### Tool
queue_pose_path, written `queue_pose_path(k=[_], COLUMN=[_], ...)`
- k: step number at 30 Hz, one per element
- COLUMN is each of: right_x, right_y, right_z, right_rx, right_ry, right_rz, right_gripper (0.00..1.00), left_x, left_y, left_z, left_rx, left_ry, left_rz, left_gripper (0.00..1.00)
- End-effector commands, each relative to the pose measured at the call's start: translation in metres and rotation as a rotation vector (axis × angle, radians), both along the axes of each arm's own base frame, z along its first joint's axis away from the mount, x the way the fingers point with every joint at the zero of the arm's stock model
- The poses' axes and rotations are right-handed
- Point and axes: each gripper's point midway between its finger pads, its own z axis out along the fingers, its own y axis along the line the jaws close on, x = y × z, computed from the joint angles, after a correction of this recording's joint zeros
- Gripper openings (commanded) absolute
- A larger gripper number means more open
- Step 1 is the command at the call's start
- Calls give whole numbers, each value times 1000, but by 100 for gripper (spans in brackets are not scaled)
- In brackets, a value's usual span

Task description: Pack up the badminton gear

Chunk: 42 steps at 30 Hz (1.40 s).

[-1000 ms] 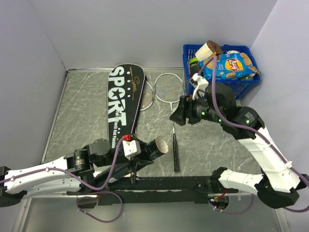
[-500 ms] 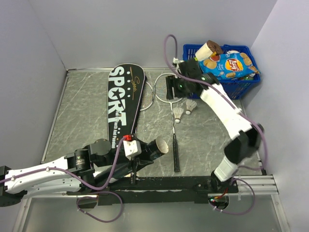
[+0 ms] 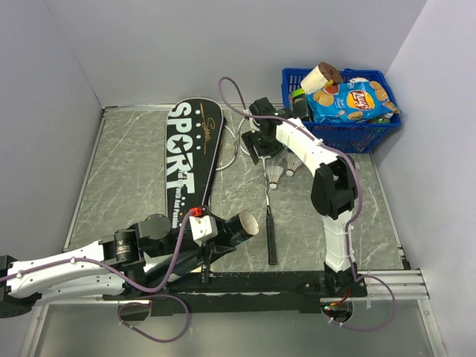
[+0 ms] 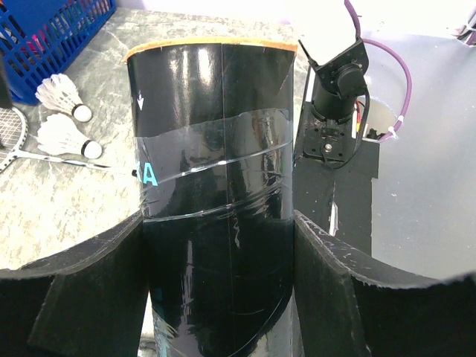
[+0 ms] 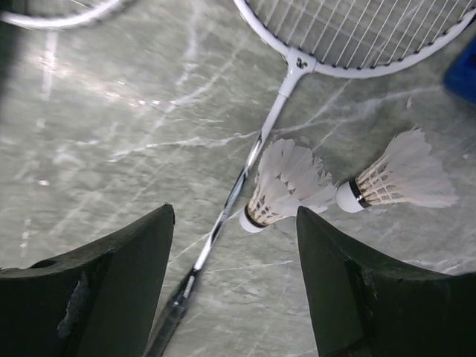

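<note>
My left gripper (image 3: 220, 232) is shut on the long black tube (image 3: 239, 225), whose open end points right; the left wrist view shows the tube (image 4: 216, 178) filling the jaws. My right gripper (image 3: 260, 146) is open and empty above the racket heads. In the right wrist view it (image 5: 234, 216) hovers over a racket shaft (image 5: 253, 160), with two white shuttlecocks (image 5: 286, 182) (image 5: 398, 178) just right of the shaft. One racket (image 3: 268, 201) lies with its handle towards me. The second racket head (image 3: 227, 146) lies partly under the black SPORT cover (image 3: 190, 160). The shuttlecocks (image 3: 275, 176) (image 3: 294, 166) lie apart from the tube.
A blue basket (image 3: 349, 132) of snack packets stands at the back right corner, close to my right arm. Walls close the table at the back and on both sides. The arm bases and a black rail (image 3: 260, 282) run along the near edge.
My right arm has swung from the right side to the back and left, uncovering the two shuttlecocks, and now hangs over the racket heads. My left arm and the tube have not moved.
</note>
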Motion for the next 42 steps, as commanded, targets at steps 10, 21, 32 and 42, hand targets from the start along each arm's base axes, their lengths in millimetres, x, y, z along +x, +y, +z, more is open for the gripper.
queue_pose_path(k=[10, 21, 32, 42], right_x=[18, 12, 2, -4], right_y=[-22, -28, -32, -35], right_z=[-33, -61, -64, -37], right_rx=[-112, -143, -148, -127], right_ry=[50, 126, 162, 142], right_rz=[-42, -48, -49, -75], right_gripper=[72, 67, 36, 0], left_x=[-1, -2, -4, -5], left_y=[-1, -2, -3, -3], left_z=[28, 25, 24, 23], left_rx=[-68, -53, -44, -39], left_ry=[-16, -13, -9, -9], left_rz=[2, -4, -10, -14], left_gripper=[46, 46, 46, 46])
